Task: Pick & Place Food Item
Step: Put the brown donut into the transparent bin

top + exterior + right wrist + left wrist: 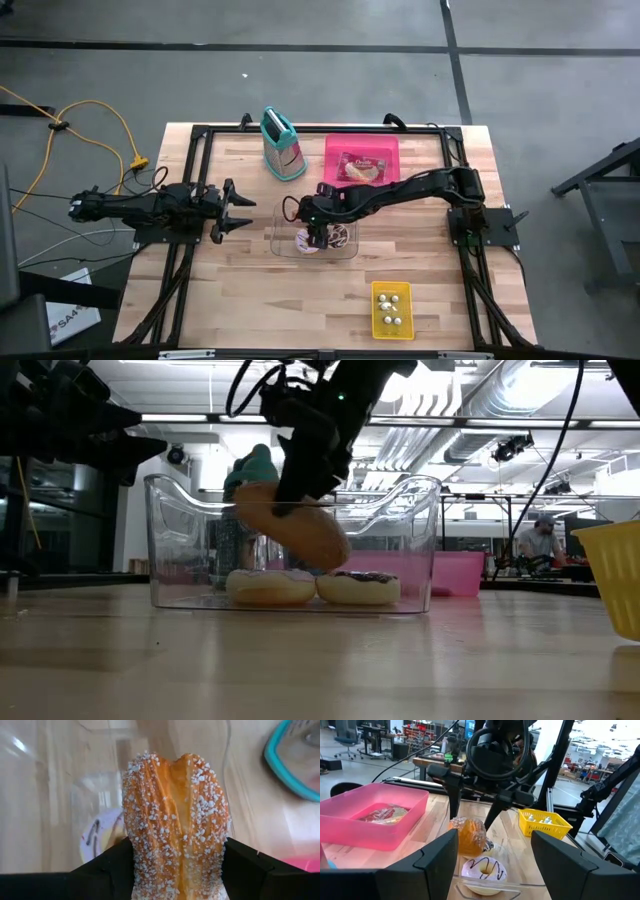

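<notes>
While my right gripper is hanging over the clear bin, its fingers are clamping a sugar-crusted pastry between them, holding it inside the bin's walls and just above two iced donuts lying on the bottom; my left gripper is waiting beside the bin, jaws spread wide and gripping nothing; a pink tray is sitting behind the bin.

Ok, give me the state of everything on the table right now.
Right gripper: shut on pastry, over the bin.
Pastry: held, lifted, tilted.
Left gripper: open, empty, left of the bin.
Bin: upright, two donuts inside.
Pink tray: holds one packet.
Grater: upright.
Yellow basket: holds small items.
</notes>
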Controlling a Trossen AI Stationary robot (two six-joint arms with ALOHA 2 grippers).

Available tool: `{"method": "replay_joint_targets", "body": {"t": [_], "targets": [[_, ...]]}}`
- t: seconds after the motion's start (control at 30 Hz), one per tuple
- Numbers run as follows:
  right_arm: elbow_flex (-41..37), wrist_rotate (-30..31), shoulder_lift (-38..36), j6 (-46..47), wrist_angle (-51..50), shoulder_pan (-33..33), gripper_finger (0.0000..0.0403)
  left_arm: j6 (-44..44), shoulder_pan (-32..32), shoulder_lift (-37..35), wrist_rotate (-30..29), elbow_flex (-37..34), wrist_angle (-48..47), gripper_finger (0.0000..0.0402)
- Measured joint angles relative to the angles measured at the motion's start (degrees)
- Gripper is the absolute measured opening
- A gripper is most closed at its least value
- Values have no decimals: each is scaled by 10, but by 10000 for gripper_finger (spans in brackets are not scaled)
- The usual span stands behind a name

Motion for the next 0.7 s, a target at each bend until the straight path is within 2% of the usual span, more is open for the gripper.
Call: {"method": "replay_joint_targets", "body": {"t": [0.7], "targets": [[0,0,5,-15,7,0,231,0,0,3,-2,0,14,246]]}}
